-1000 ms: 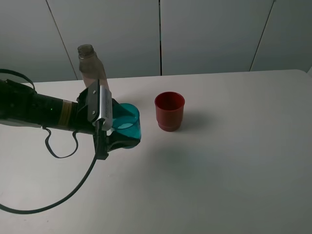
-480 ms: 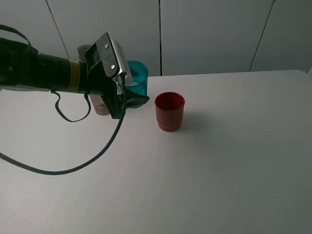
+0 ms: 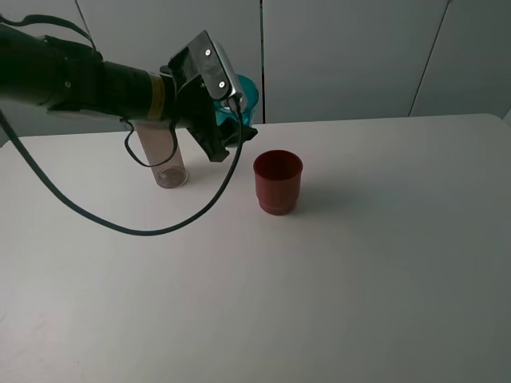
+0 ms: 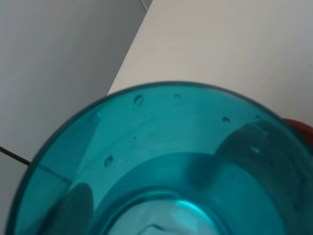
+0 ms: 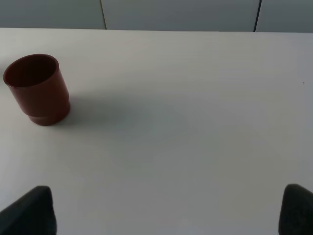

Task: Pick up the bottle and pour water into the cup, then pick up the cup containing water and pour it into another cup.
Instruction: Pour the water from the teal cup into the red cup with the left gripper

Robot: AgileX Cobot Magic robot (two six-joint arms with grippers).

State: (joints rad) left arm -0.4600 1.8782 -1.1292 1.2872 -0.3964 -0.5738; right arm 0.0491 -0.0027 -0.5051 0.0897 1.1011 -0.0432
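Gripping the teal cup [image 3: 247,89] by its sides, the left claw [image 3: 237,112] is closed on it and holds it clear of the desk [image 3: 359,279], above the far edge and left of the middle. Most of the cup is hidden behind the claw in the high view, so its tilt cannot be told. The left wrist view looks straight into the cup's mouth [image 4: 171,161]. Small droplets cling to the inner wall, and the claw's fingers [image 4: 254,152] show as dark shapes through the plastic. How much water lies at the bottom cannot be told.

Just beside the claw, nearer the middle of the desk, the red cup [image 3: 278,182] stands upright with its mouth open. Toward the far left corner the bottle [image 3: 168,159] stands upright behind the left arm [image 3: 96,84], which hides its upper part.

The right claw [image 5: 164,215] is spread wide with nothing between its tips. It is high over bare desk, well apart from the red cup [image 5: 36,88].
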